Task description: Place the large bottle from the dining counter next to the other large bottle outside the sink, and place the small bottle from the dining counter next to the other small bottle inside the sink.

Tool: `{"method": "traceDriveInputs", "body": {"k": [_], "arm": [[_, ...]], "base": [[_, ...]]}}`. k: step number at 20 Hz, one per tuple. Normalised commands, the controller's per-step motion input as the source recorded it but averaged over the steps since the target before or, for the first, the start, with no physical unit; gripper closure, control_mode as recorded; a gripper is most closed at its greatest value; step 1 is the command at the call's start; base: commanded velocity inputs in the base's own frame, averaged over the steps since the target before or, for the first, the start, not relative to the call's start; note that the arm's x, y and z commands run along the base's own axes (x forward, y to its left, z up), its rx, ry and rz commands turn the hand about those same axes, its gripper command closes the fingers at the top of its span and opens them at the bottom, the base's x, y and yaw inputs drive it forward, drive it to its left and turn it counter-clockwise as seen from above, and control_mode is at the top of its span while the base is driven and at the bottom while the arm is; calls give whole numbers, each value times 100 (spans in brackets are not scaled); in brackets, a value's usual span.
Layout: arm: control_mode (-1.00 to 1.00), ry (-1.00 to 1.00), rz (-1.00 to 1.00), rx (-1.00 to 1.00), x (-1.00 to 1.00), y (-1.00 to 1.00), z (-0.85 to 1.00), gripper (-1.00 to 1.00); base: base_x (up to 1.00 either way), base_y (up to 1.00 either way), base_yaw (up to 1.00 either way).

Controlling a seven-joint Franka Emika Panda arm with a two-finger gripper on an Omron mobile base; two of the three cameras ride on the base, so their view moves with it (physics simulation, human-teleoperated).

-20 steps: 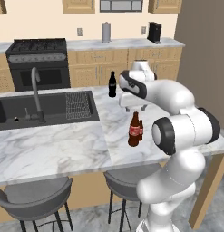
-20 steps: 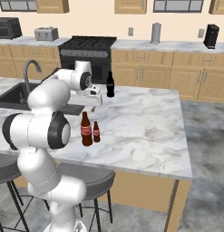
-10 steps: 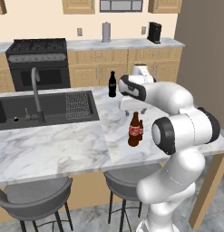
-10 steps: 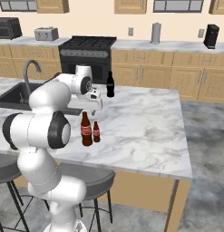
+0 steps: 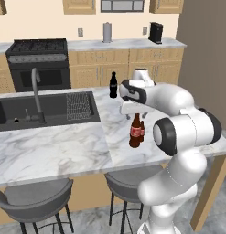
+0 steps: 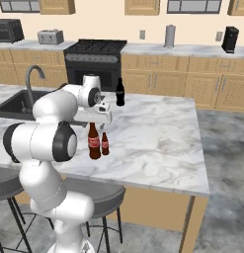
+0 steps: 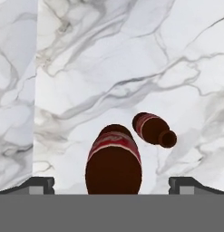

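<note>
Edging downward over the past second, the pincer [image 7: 111, 183] now hangs above the large bottle [image 5: 135, 131], its dark fingertips [image 7: 41, 185] spread wide to either side of the brown shoulders and gripping nothing, with the small bottle [image 5: 142, 131] standing just beside it on the marble surface [image 5: 59, 151]. A clean pickup likely means dropping straight down until the fingers bracket the body below the neck, keeping clear of the small neighbour, then carrying it to the other large bottle [image 5: 113, 85] by the sink [image 5: 45, 109]. Both brown bottles wear red labels, but no lettering is legible.
</note>
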Motion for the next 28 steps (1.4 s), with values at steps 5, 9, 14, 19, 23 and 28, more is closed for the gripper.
{"method": "traceDriveInputs", "body": {"k": [5, 9, 14, 19, 23, 28], "arm": [[-100, 0, 0, 0, 0, 0, -23, -100], [-100, 1, 0, 0, 0, 0, -3, -100], [-100, 0, 0, 0, 0, 0, 0, 100], [-100, 0, 0, 0, 0, 0, 0, 100], [-100, 0, 0, 0, 0, 0, 0, 100], [-100, -3, 0, 0, -2, 0, 3, 100]], "base": [[0, 0, 0], [0, 0, 0], [0, 0, 0], [0, 0, 0], [0, 0, 0], [0, 0, 0]]}}
